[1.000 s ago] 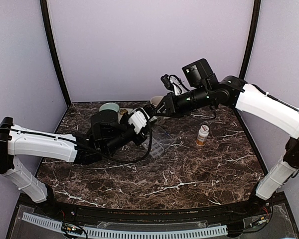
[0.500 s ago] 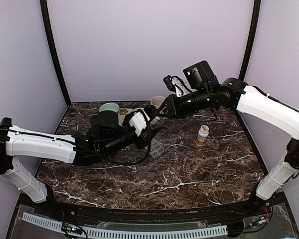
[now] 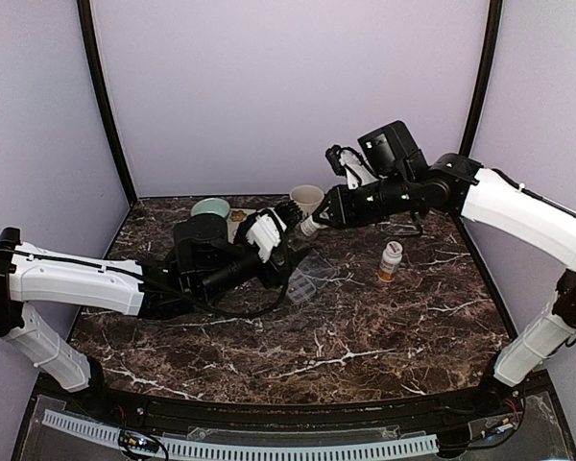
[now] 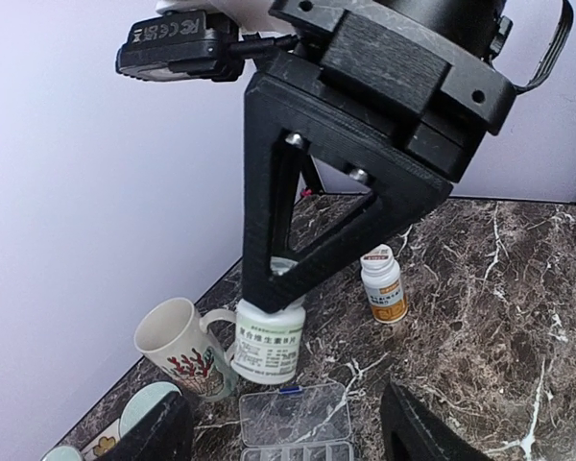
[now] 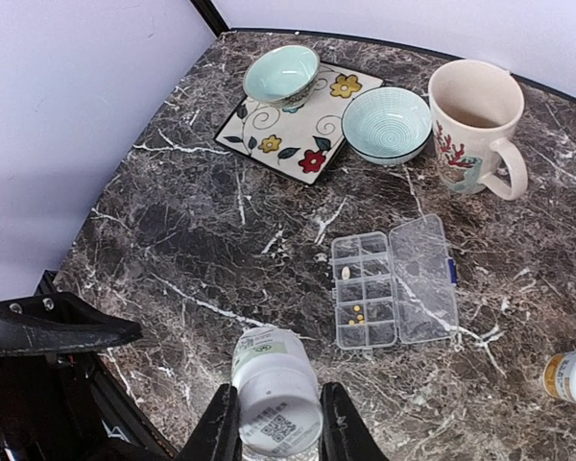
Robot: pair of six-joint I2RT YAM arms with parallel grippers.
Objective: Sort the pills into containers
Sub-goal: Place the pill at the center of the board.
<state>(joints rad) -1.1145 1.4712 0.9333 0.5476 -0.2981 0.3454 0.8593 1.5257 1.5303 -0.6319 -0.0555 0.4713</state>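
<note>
The clear organiser box (image 5: pixel 365 288) lies on the marble with its lid (image 5: pixel 424 279) flipped open to the right. One white pill (image 5: pixel 346 273) and a few yellow pills (image 5: pixel 358 312) sit in its compartments. My right gripper (image 5: pixel 278 427) is shut on a white pill bottle (image 5: pixel 272 384), holding it in the air above the table. That bottle (image 3: pixel 310 226) hangs just beyond my left gripper (image 3: pixel 286 257). My left gripper (image 4: pixel 286 444) is open with nothing between its fingers, and the organiser box (image 4: pixel 293 413) lies below it.
An amber pill bottle (image 3: pixel 391 260) with a white cap stands right of the box. A floral mug (image 5: pixel 470 125), two pale green bowls (image 5: pixel 281 75) (image 5: pixel 385 123) and a flowered plate (image 5: pixel 269 130) sit at the back.
My left gripper has opened and let go of the white bottle. My right gripper has carried the bottle to the right, away from it.
</note>
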